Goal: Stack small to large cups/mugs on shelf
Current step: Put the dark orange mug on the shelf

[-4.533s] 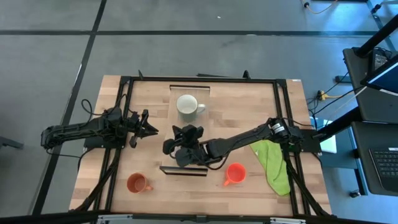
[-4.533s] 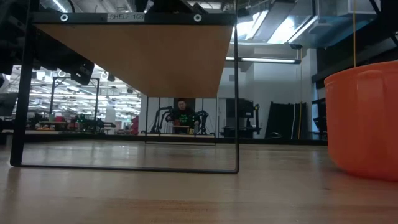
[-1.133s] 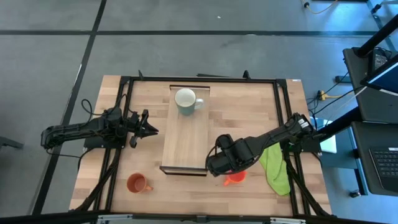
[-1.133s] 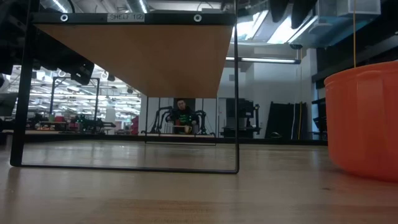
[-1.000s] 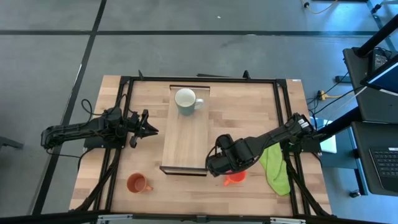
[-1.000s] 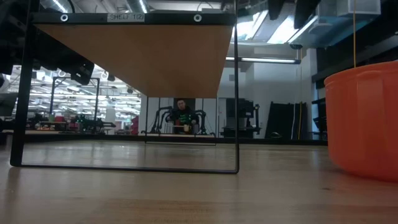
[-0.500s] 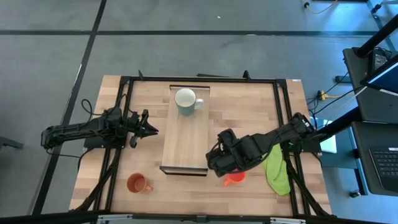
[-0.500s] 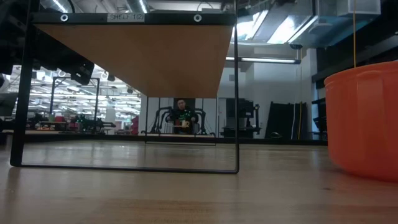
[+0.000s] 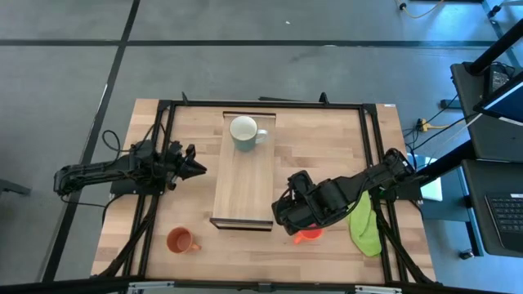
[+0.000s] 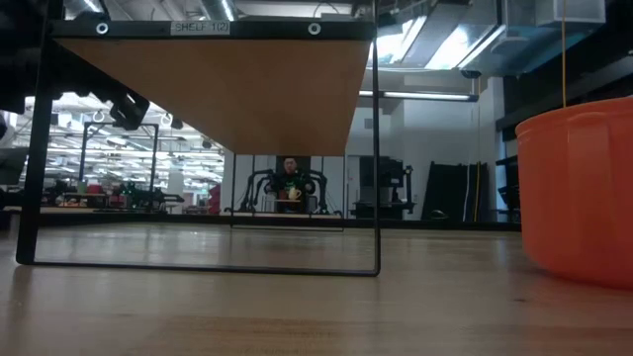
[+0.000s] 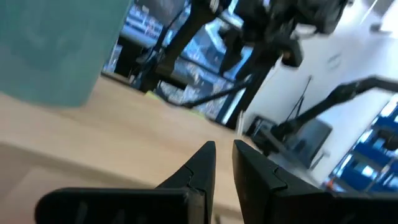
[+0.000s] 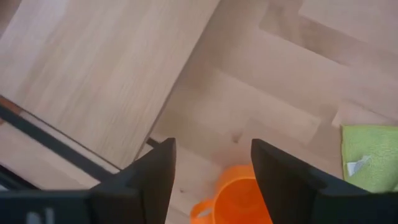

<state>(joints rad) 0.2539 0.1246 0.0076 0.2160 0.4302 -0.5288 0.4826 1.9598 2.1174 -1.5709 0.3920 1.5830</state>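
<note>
The wooden tabletop (image 9: 327,155) carries the shelf (image 9: 243,184), a long light-wood board running down its middle on a thin dark frame (the low view looks under it, straight through to the room behind). The right arm reaches in from the right edge, and the right gripper (image 9: 288,219) hangs over the table just beside the shelf's near right corner, directly above the bright orange-red mug (image 9: 307,234); in the right wrist view its two dark fingers (image 12: 152,163) are spread wide apart with nothing between them, the mug (image 12: 242,199) showing below the gap. The left gripper (image 9: 193,166) waits over the table's left side, well apart from the shelf, its fingers (image 11: 202,163) drawn nearly together on nothing. A green cloth (image 9: 364,224) lies near the right edge. The pale grey-green mug (image 9: 244,131) stands upright at the shelf's far end, handle pointing right. The brownish-orange mug (image 9: 179,240) sits on the tabletop near the front left corner, apart from the shelf.
</note>
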